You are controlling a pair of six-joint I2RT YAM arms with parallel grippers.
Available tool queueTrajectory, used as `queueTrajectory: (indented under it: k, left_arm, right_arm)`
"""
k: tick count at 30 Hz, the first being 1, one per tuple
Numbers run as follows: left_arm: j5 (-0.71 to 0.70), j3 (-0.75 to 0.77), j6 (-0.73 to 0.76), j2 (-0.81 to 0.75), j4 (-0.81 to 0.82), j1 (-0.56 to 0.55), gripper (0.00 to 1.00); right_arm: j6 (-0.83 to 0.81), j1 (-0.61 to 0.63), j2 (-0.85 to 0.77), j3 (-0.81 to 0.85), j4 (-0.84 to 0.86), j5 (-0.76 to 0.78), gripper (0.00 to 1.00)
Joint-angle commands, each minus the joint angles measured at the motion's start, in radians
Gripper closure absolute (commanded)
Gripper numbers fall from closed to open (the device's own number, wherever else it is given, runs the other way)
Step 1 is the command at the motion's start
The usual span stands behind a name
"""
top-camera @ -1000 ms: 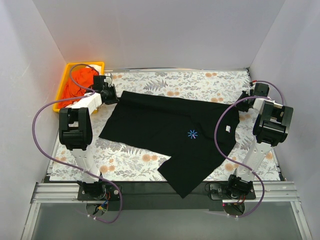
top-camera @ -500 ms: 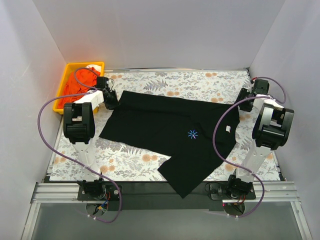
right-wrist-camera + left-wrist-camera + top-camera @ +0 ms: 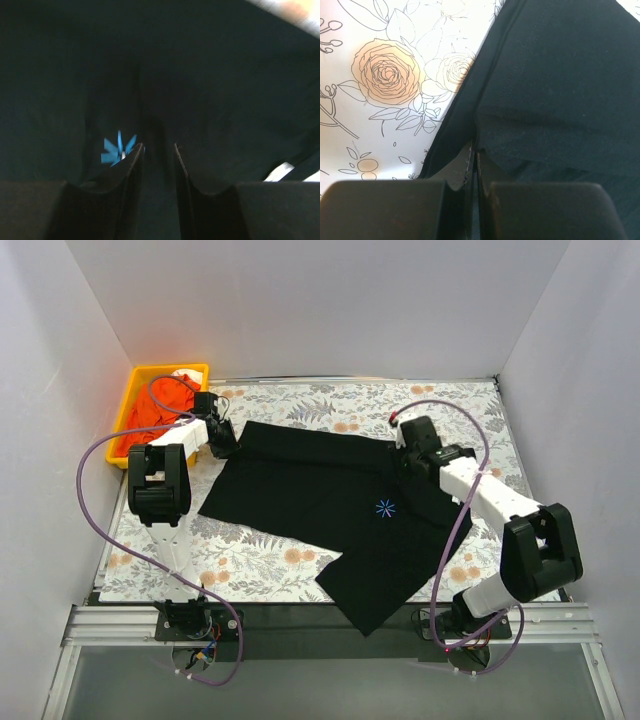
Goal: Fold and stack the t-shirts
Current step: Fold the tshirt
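Left wrist view, entry one: left fingers [image 3: 471,162], clenched on a thin fold at the edge of the black t-shirt [image 3: 555,85], just where it meets the flowered counter [image 3: 385,75].

Entry two: right fingers [image 3: 158,152], slightly parted, low over the shirt's chest beside the blue starburst print [image 3: 117,149]. Nothing is plainly caught between them.

Entry three: the shirt lies spread across the counter's middle, one sleeve hanging over the near edge.

Handling, as judged: light, limp cloth that will sag and drag. It is best pinched at hems, shoulders or corners, both sides lifted together.

Hard to make out: the right wrist view is dark and blurred. A white sliver [image 3: 277,171] may be the neck label. From above, the right arm covers the collar. A yellow tray [image 3: 135,390] holds orange cloth [image 3: 160,412], bunched, and its kind is unclear.
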Motion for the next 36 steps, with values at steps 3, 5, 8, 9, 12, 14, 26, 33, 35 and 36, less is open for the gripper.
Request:
queueTrajectory:
  k: [3,5,8,9,12,14,26,33,35,36]
  left_arm:
    - [-0.020,0.025,-0.012,0.003,-0.020,0.003,1.00]
    - [-0.017,0.023,-0.012,0.001,-0.018,0.002,1.00]
    - [-0.018,0.020,-0.017,0.001,-0.018,0.002,1.00]
    - [-0.017,0.017,-0.017,0.001,-0.020,0.002,1.00]
    - [-0.023,0.017,-0.015,-0.002,-0.020,0.002,1.00]
    - [-0.023,0.016,-0.015,-0.003,-0.020,0.002,1.00]
    - [-0.031,0.019,-0.014,-0.003,-0.021,0.002,1.00]
    - [-0.038,0.019,-0.006,-0.002,-0.026,0.002,1.00]
    - [-0.038,0.017,-0.006,0.000,-0.026,0.002,1.00]
    - [-0.038,0.019,-0.008,0.001,-0.026,0.002,1.00]
  right_arm:
    - [-0.015,0.077,0.032,-0.089,-0.106,0.044,0.70]
    - [-0.022,0.094,0.043,-0.084,-0.108,0.042,0.71]
    - [-0.040,0.123,0.078,-0.070,-0.108,0.055,0.71]
    - [-0.046,0.128,0.106,-0.067,-0.108,0.053,0.71]
    - [-0.063,0.132,0.149,-0.051,-0.102,0.071,0.71]
    - [-0.072,0.132,0.167,-0.037,-0.099,0.081,0.72]
    - [-0.078,0.132,0.201,-0.009,-0.094,0.145,0.73]
    - [-0.078,0.134,0.230,-0.008,-0.091,0.154,0.74]
    - [-0.078,0.132,0.235,-0.011,-0.089,0.157,0.78]
    - [-0.080,0.132,0.236,-0.011,-0.086,0.157,0.80]
